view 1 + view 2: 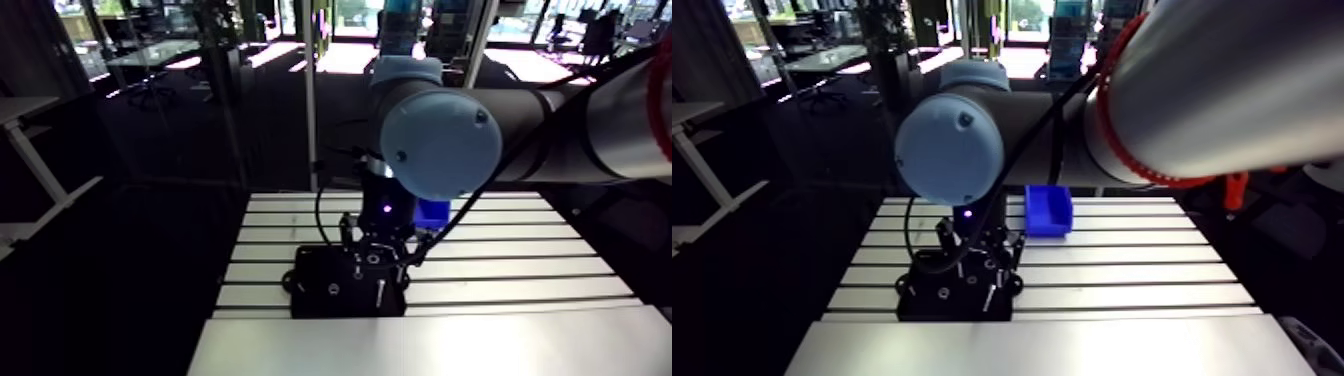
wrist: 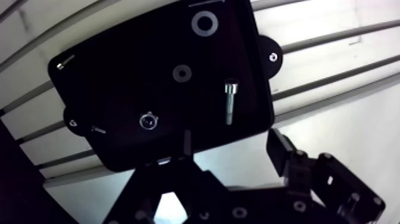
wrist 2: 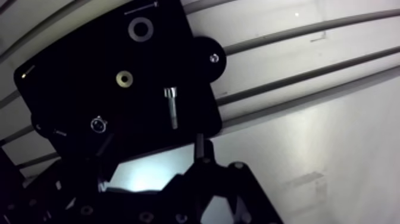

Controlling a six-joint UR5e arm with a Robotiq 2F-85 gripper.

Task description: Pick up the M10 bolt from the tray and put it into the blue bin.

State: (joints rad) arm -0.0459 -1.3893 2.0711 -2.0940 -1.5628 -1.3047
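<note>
- While the claw (image 2: 232, 143) hangs released, the silver M10 bolt (image 2: 230, 102) lies in the black rectangular tray (image 2: 119, 83) ahead.
- The blue plastic bin (image 1: 1048, 211) sits mid-frame in the arm view.

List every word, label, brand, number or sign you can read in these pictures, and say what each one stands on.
No text can be read.
The black rectangular tray, silver socket-head bolt, blue plastic bin and slotted aluminium table show no lettering.
A faint small mark on the table is too small to read.
</note>
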